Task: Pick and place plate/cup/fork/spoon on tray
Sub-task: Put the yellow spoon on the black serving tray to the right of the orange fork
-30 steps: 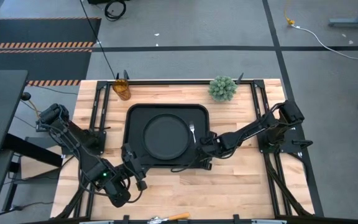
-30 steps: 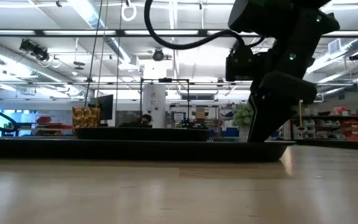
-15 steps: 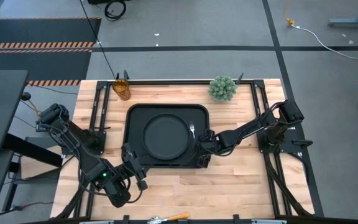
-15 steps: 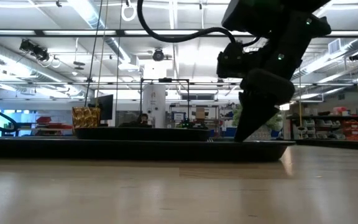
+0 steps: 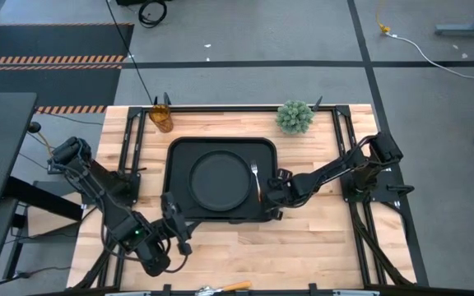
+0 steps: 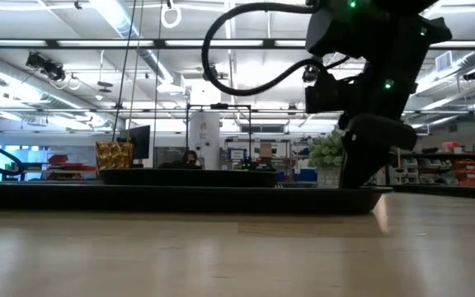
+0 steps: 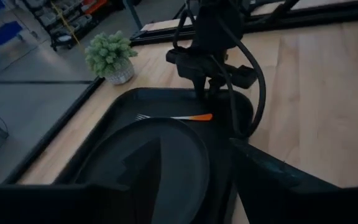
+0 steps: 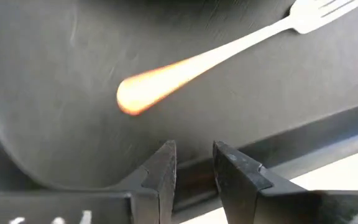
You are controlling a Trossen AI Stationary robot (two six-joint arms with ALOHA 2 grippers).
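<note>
Your fork lies flat in the tray, right of the plate, long axis front to back: tines toward the plant, orange handle toward the right pincer. Only its wrist view shows those fingers slightly apart, empty. The left pincer is partly open, empty.

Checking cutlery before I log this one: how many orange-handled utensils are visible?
2: one lies at the near edge of the table; the fork lies on the tray, right of the plate, just ahead of the right gripper. No spoon shows; it may be hidden.
</note>
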